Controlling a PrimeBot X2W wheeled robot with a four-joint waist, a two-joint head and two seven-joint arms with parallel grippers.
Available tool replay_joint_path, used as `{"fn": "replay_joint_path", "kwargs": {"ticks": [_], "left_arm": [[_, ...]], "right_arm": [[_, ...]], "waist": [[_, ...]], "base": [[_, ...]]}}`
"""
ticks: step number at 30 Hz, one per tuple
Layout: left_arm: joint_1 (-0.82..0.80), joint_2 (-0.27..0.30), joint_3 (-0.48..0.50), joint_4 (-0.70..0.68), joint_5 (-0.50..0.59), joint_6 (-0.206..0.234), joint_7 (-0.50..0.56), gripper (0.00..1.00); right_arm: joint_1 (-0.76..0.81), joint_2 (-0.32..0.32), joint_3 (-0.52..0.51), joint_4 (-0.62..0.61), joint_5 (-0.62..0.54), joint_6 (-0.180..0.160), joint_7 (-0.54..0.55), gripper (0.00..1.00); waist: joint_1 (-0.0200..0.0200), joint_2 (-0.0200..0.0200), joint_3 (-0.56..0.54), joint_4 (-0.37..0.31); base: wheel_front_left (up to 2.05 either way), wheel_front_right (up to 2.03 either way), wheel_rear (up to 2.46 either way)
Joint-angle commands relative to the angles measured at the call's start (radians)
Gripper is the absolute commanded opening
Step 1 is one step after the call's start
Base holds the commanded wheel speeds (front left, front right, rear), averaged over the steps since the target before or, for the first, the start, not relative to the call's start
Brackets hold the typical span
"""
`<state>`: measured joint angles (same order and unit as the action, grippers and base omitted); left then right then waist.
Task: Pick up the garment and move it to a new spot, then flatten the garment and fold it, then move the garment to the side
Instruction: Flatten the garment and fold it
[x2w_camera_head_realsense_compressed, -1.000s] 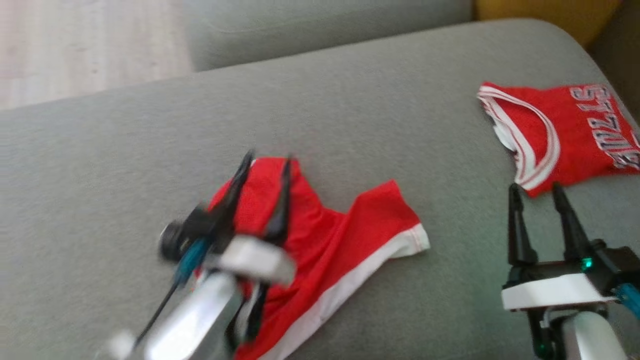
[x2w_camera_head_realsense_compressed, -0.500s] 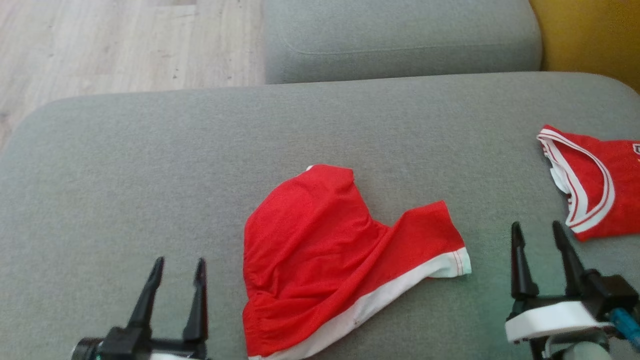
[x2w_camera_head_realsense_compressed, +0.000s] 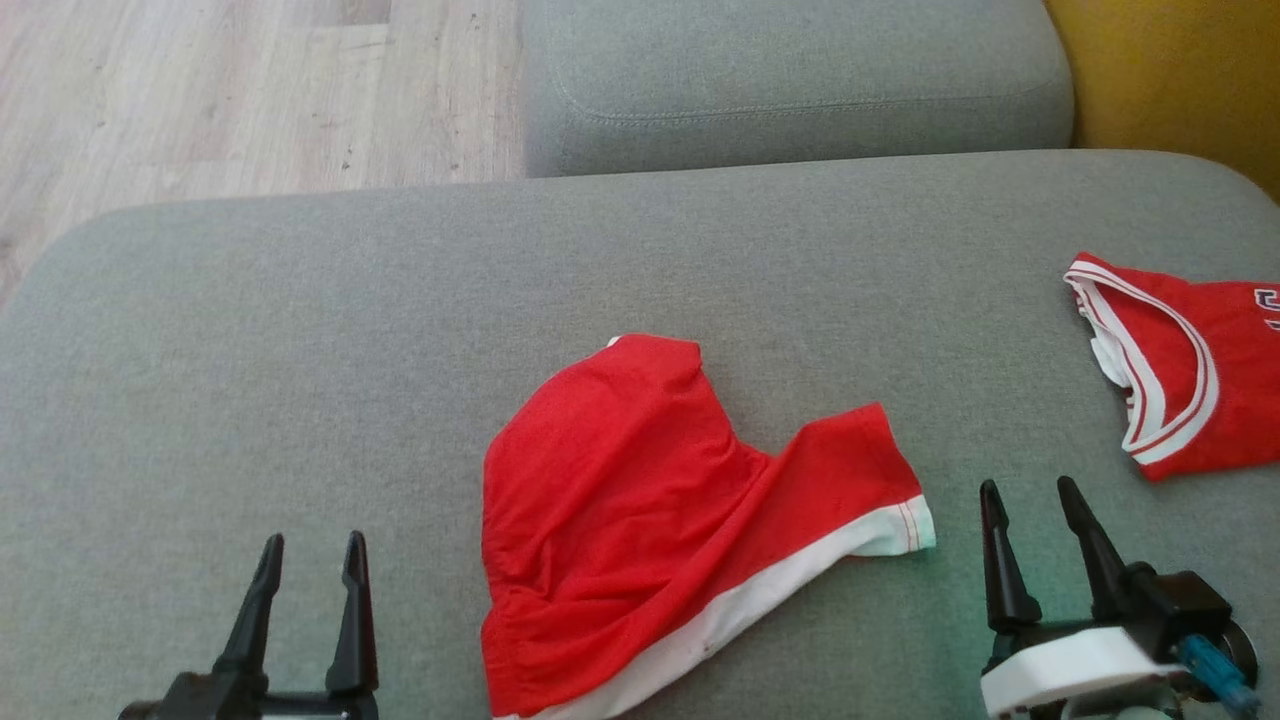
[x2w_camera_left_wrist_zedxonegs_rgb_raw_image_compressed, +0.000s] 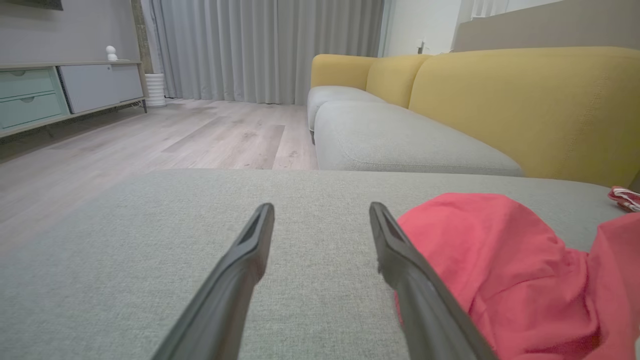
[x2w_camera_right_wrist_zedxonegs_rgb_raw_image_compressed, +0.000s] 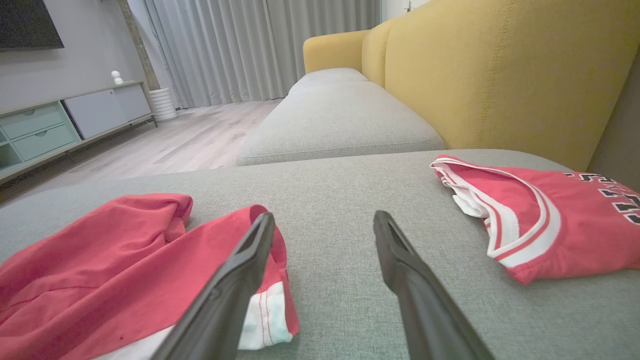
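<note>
- The red garment (x2w_camera_head_realsense_compressed: 640, 500) lies crumpled on the grey seat cushion (x2w_camera_head_realsense_compressed: 300, 330), between the two pincers. It is just right of the left pincer (x2w_camera_head_realsense_compressed: 313, 540) and just left of the right pincer (x2w_camera_head_realsense_compressed: 1029, 485), and touches neither. Both pincers stand open and empty.
- The cloth is doubled over itself, with one lobe lying ahead of the other. A pinch in the bunched middle may catch several layers, so the garment would lift as a lump and be harder to flatten.
- The corner of the white hem band (x2w_camera_head_realsense_compressed: 800, 580) sits closest to the right pincer's left finger. The cloth looks thin, so a shallow bite there could slip off the narrow tips.
- The cushion looks soft. Fingers pressed down hard may sink in and nip the upholstery along with the cloth, or instead of it.
- A second red jersey (x2w_camera_head_realsense_compressed: 1180, 370) lies ahead and to the right of the right pincer, well apart from the garment. Being the same colour, it could be grabbed by mistake, or be covered when the garment is set aside.
- Ahead and to the left of the left pincer, the cushion ends at the wooden floor (x2w_camera_head_realsense_compressed: 200, 90). A placement too near that edge could slide off.
</note>
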<state>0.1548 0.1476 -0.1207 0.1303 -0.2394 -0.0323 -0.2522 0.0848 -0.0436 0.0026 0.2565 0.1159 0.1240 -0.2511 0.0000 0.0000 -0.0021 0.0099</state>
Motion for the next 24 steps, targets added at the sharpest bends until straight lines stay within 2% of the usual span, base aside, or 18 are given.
{"fn": "replay_joint_path", "kwargs": {"ticks": [1,7,13,17,19,22,23,24], "left_arm": [[-0.016,-0.006,0.049,-0.023,0.013,-0.007,-0.009,1.00],[-0.013,-0.045,0.105,-0.009,0.055,-0.053,-0.009,1.00],[-0.015,-0.062,0.134,-0.012,0.073,-0.072,-0.009,1.00],[-0.008,-0.051,0.148,-0.051,0.068,-0.079,-0.003,1.00],[0.012,-0.033,0.124,-0.089,0.048,-0.086,0.077,1.00],[0.054,0.002,0.083,-0.176,-0.023,-0.094,0.253,1.00],[0.054,0.002,0.083,-0.176,-0.023,-0.094,0.253,1.00],[0.073,0.019,0.071,-0.201,-0.049,-0.095,0.313,1.00]], "right_arm": [[-0.022,-0.007,0.028,-0.029,0.010,0.007,-0.011,1.00],[-0.021,-0.007,0.032,-0.030,0.011,0.007,-0.011,1.00],[-0.030,-0.007,0.030,-0.040,0.011,0.007,-0.011,1.00],[-0.058,-0.007,-0.003,-0.107,0.005,0.007,-0.011,1.00],[-0.067,-0.007,-0.003,-0.139,-0.007,0.007,-0.001,1.00],[-0.066,-0.007,0.034,-0.170,-0.057,0.007,0.103,1.00],[-0.066,-0.007,0.034,-0.170,-0.057,0.007,0.103,1.00],[-0.062,-0.012,0.060,-0.176,-0.073,0.007,0.149,1.00]], "waist": [[0.0000,0.0000,0.000,0.000],[0.0000,0.0000,0.001,0.000],[0.0000,0.0000,0.000,-0.002],[0.0000,0.0000,-0.004,-0.005],[0.0000,0.0000,-0.007,-0.004],[0.0000,0.0000,-0.008,-0.003],[0.0000,0.0000,-0.008,-0.003],[0.0000,0.0000,-0.007,-0.002]], "base": [[0.00,0.00,0.00],[0.00,0.00,0.00],[0.00,0.00,0.00],[0.00,0.00,0.00],[0.00,0.00,0.00],[0.00,0.00,0.00],[0.00,0.00,0.00],[0.00,0.00,0.00]]}}
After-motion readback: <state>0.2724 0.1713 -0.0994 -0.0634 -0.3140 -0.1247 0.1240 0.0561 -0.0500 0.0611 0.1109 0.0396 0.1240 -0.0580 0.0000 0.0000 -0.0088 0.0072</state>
